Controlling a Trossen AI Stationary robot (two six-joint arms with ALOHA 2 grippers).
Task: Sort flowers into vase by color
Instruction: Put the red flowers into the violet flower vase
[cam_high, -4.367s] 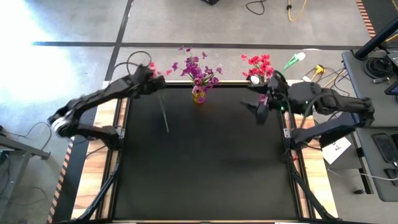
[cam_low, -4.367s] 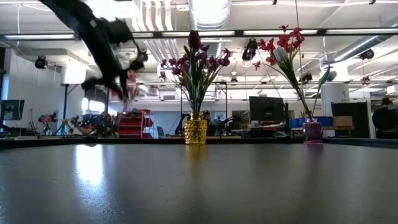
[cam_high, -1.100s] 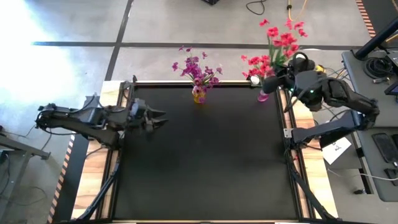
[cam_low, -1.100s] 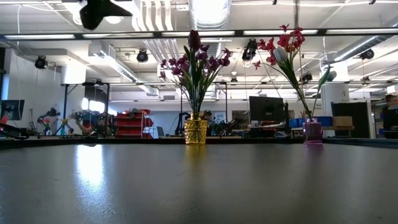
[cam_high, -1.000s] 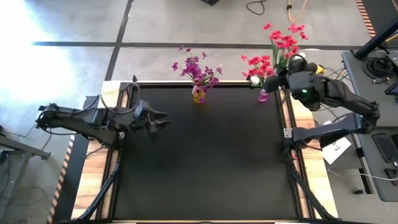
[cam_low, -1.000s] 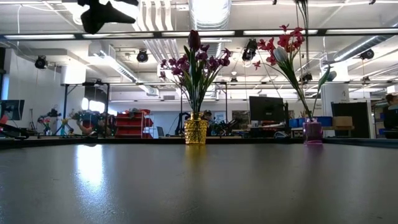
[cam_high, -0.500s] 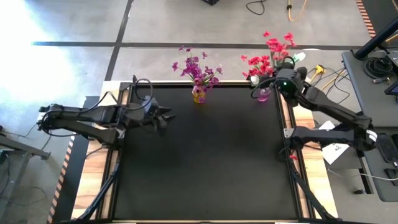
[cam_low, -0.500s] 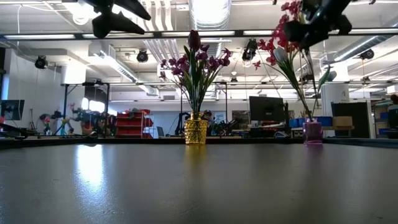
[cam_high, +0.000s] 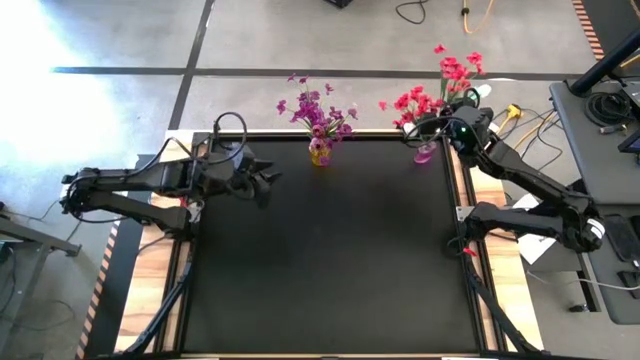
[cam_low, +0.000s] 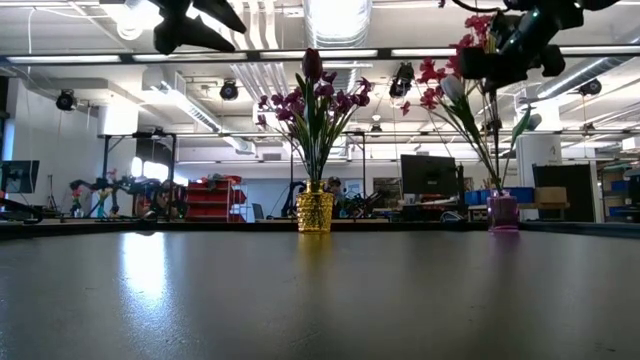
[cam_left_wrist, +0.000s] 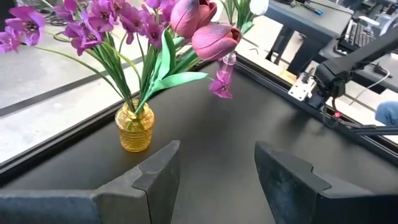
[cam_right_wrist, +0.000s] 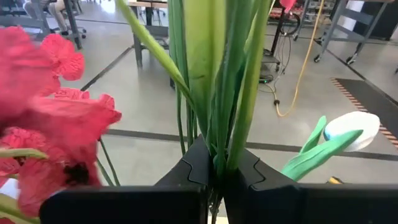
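A yellow vase (cam_high: 320, 153) with purple-magenta flowers (cam_high: 315, 108) and tulip-like buds (cam_left_wrist: 214, 38) stands at the table's far edge. A small purple vase (cam_high: 425, 152) with red-pink clusters (cam_high: 413, 101) and a white bud (cam_high: 480, 92) stands at the far right. My right gripper (cam_high: 447, 128) is above that vase, shut on the green stem of another red-pink cluster (cam_high: 455, 66). My left gripper (cam_high: 266, 184) is open and empty, high over the table left of the yellow vase (cam_left_wrist: 135, 127). My right gripper pinches the green stem and leaves (cam_right_wrist: 217, 146) between its two fingers, well below the red-pink blooms. The fingers lie about level, pointing toward the table's far edge, across the upright stem. The stem hangs down (cam_low: 490, 130) to the mouth of the purple vase (cam_low: 502, 210).
The black table top (cam_high: 330, 260) lies in front of both vases. Cables and a desk (cam_high: 600, 100) stand beyond the table's right edge.
My right gripper has come down over the purple vase with the red-pink cluster and a little toward the table's right edge, still shut on the stem. My left gripper has moved a little toward the yellow vase.
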